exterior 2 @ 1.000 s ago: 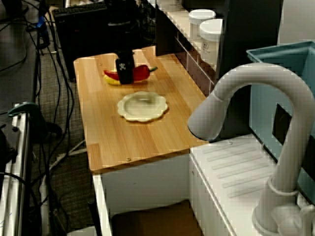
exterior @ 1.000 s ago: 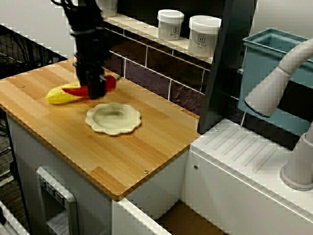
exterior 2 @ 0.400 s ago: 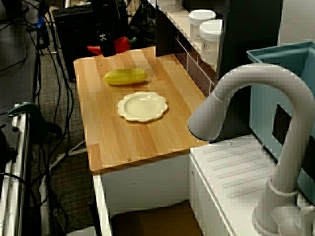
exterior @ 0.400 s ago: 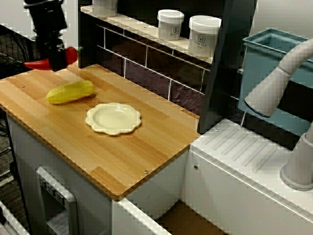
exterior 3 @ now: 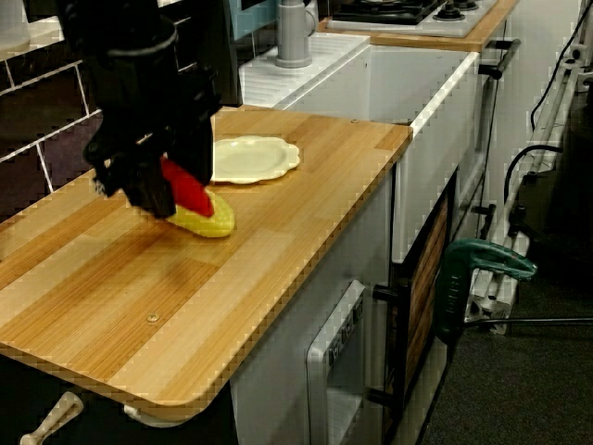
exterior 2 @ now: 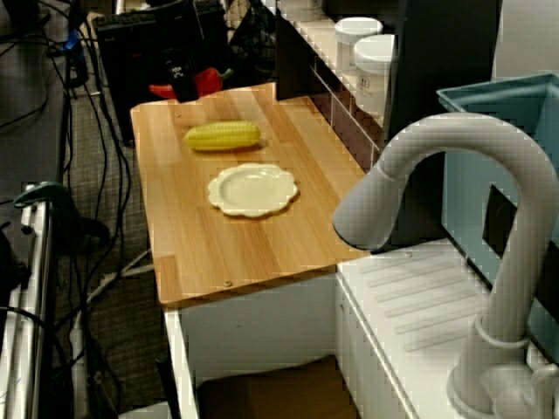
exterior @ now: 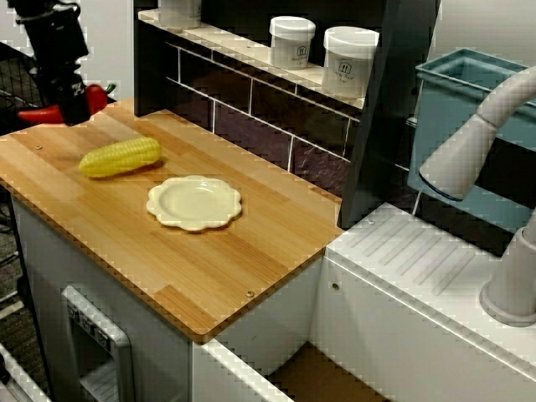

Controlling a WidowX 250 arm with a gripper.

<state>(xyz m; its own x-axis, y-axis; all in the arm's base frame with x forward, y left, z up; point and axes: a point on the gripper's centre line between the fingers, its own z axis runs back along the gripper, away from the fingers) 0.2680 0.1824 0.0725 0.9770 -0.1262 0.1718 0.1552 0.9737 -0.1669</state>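
My gripper [exterior: 72,107] is shut on a red chili pepper [exterior: 95,97] and holds it in the air over the far left corner of the wooden counter [exterior: 209,268]. In the view over the faucet, the gripper [exterior 2: 184,88] and pepper [exterior 2: 206,80] hang at the counter's far edge. Seen from the counter's far end, the pepper [exterior 3: 188,188] sticks out below the black gripper [exterior 3: 156,193]. A yellow corn cob [exterior: 121,157] [exterior 2: 223,135] [exterior 3: 206,220] lies on the counter nearby. Beyond it sits a cream scalloped plate [exterior: 194,202] [exterior 2: 253,188] [exterior 3: 250,158] with nothing on it.
Two white jars [exterior: 292,42] [exterior: 349,50] stand on the shelf above the dark tiled wall. A white sink unit [exterior: 419,260] with a grey faucet [exterior: 477,142] and a blue bin [exterior: 456,92] adjoins the counter. A green clamp [exterior 3: 482,260] is fixed to a metal frame beside the counter.
The gripper already held the pepper in the air and carried it left to the counter's far corner. Corn and plate stayed put.
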